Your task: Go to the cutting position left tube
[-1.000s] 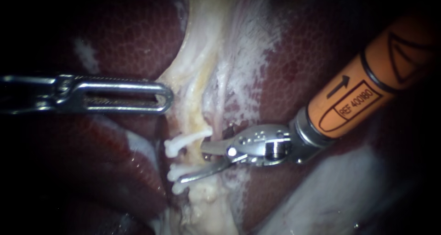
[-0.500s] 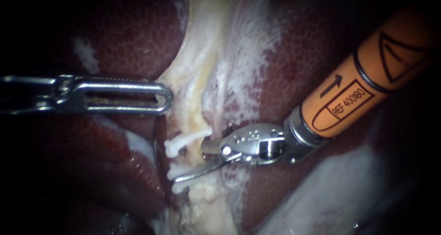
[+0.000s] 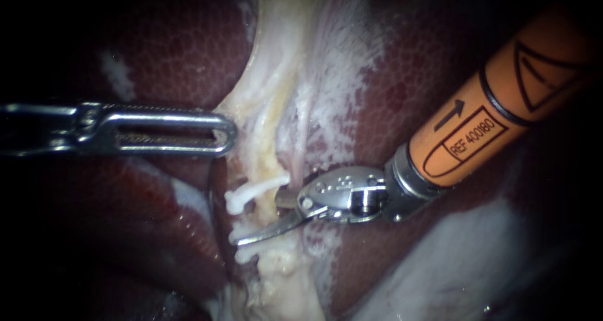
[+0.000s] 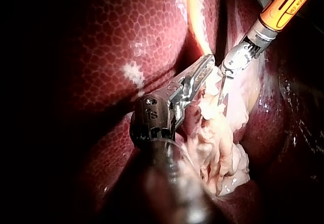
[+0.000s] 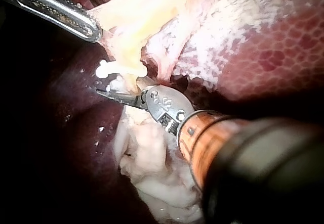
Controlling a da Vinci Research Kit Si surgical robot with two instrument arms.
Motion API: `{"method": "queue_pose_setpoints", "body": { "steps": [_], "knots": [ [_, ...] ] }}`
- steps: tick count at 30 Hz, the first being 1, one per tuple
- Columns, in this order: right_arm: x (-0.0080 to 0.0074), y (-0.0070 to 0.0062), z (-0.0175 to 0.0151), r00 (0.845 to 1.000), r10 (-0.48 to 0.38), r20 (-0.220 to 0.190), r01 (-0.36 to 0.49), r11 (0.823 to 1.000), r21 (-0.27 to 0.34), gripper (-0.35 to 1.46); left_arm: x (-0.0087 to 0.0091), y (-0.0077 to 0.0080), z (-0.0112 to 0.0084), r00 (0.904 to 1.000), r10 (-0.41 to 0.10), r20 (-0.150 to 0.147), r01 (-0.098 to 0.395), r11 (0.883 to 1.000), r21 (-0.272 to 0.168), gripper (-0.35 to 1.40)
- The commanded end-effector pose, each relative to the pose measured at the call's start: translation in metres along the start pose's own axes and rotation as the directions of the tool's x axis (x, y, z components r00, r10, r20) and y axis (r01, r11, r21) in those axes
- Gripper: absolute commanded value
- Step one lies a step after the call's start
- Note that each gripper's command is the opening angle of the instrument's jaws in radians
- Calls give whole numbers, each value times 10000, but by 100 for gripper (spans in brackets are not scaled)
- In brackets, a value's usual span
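The dark red liver carries everything: a pale band of tissue lies along it, with 3 white clips on that band.

Left instrument: shaft cut off at endoscope view's left edge. In left wrist view, stretch nearest camera blurred.

Right instrument: orange shaft runs out past endoscope view's right edge. Upper jaw mostly hidden behind pale tissue, only short stub shows. In right wrist view, shaft nearest camera is dark blur.

Lower clips: partly covered by lower jaw.

Tube between clips: lost in pale tissue, edges not tellable.

Liver: fades into darkness toward endoscope view's edges.
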Motion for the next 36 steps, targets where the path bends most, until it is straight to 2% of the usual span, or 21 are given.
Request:
{"method": "queue_pose_setpoints", "body": {
  "steps": [1,22,24,36],
  "knots": [
    [0,0,-1,10000,-1,-1,1,10000,-5,65,0,0,0,10000,0,0,0,10000,1,-35],
    [0,0,-6,10000,1,-31,-1,10000,29,42,0,1,0,10000,1,0,-1,10000,0,-35],
    [0,0,-6,10000,0,-31,0,10000,30,35,0,1,0,10000,1,0,-1,10000,1,-35],
    [0,0,-7,10000,-3,-30,3,10000,38,38,1,1,0,10000,2,0,-2,10000,0,-35]
  ]
}}
